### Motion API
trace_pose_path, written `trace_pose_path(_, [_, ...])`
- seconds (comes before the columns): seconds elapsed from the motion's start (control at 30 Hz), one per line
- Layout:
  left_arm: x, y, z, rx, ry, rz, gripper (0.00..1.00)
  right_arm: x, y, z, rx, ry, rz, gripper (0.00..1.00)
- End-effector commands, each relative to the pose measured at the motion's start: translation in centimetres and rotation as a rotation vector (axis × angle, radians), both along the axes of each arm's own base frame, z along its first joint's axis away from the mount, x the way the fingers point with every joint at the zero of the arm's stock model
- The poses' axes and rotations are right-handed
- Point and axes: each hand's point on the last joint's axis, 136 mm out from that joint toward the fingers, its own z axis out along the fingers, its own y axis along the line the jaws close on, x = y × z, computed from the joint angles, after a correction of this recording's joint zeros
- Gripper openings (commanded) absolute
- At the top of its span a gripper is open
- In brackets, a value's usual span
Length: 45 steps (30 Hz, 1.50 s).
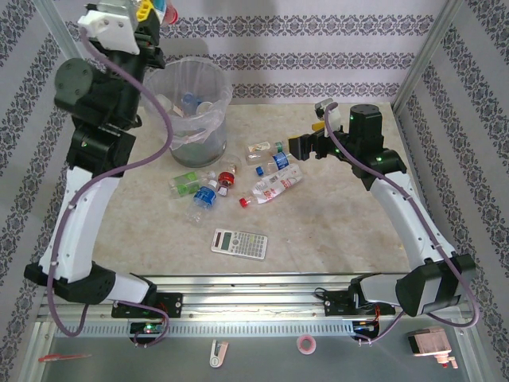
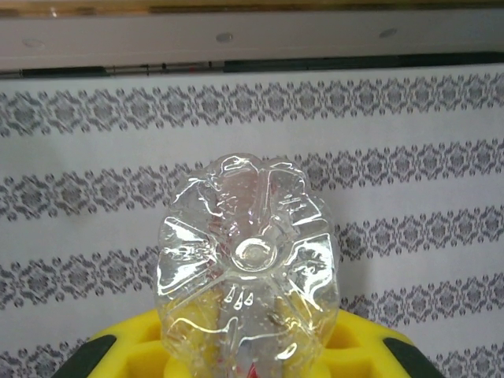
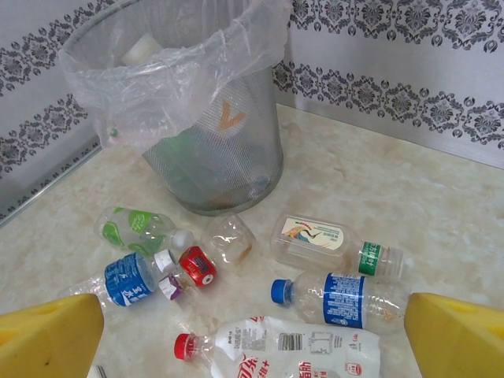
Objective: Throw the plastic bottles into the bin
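Left gripper [image 1: 153, 11] clamps a clear bottle [image 2: 248, 252] at the bin's [image 1: 203, 143] eleven o'clock; right gripper [image 1: 301, 147] gapes at the loose bottles' [image 1: 278, 183] three o'clock.

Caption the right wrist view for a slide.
Open right pincer facing loose bottles lying on the table beside the bag-lined bin.

Grey mesh bin [image 3: 228, 161], clear liner [image 3: 181, 87]. Clear plastic bottles [image 3: 339, 299]: red, blue, white caps; blue, green, white labels. Yellow pads [image 3: 453, 335] on right gripper [image 3: 253, 327]. Beige marbled table [image 3: 409, 205]. White wallpaper [image 2: 394, 157], grey damask bands.
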Motion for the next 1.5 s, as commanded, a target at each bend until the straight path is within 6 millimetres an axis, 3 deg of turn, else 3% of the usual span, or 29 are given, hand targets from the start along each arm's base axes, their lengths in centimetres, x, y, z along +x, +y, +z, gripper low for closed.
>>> trace_pose_path(0.0, [5.8, 0.6, -5.5, -0.069, 0.189, -0.012, 0.22, 0.6, -0.5, -0.6, -0.017, 0.0, -0.009, 0.98])
trace_pose_path(0.07, [9.4, 0.9, -10.3, -0.104, 0.328, -0.029, 0.29, 0.5, -0.5, -0.8, -0.022, 0.007, -0.008, 0.98])
trace_pose_path(0.17, [13.6, 2.1, -17.7, -0.139, 0.548, 0.014, 0.53, 0.1, -0.6, -1.2, -0.023, 0.02, -0.005, 0.98])
trace_pose_path(0.2, [14.3, 2.5, -19.5, -0.16, 0.603, 0.021, 0.59, -0.2, -0.6, -1.3, -0.024, 0.026, -0.002, 0.98])
trace_pose_path(0.27, [14.9, 2.7, -21.0, -0.209, 0.663, -0.017, 0.76, -0.8, -0.7, -1.5, -0.03, 0.03, 0.004, 0.98])
trace_pose_path(0.33, [14.5, 2.1, -20.0, -0.232, 0.658, -0.067, 0.9, -1.1, -1.0, -2.0, -0.04, 0.034, -0.002, 0.98])
trace_pose_path(0.43, [13.2, 2.2, -16.7, -0.277, 0.599, -0.091, 1.0, -1.1, -1.3, -2.7, -0.045, 0.058, -0.019, 0.98])
trace_pose_path(0.67, [9.1, 1.9, -10.9, -0.267, 0.526, -0.155, 1.0, 0.7, -1.6, -5.5, 0.02, 0.253, -0.12, 0.98])
trace_pose_path(0.93, [3.5, 0.2, -6.8, -0.21, 0.435, -0.309, 1.0, 1.6, -1.2, -11.1, 0.153, 0.605, -0.287, 0.97])
trace_pose_path(1.13, [0.9, -1.5, -6.0, -0.19, 0.404, -0.418, 1.0, 1.3, -0.4, -15.1, 0.219, 0.806, -0.383, 0.95])
trace_pose_path(1.47, [0.5, -2.1, -7.9, -0.177, 0.448, -0.423, 1.0, -0.2, 0.0, -19.8, 0.198, 1.005, -0.507, 0.91])
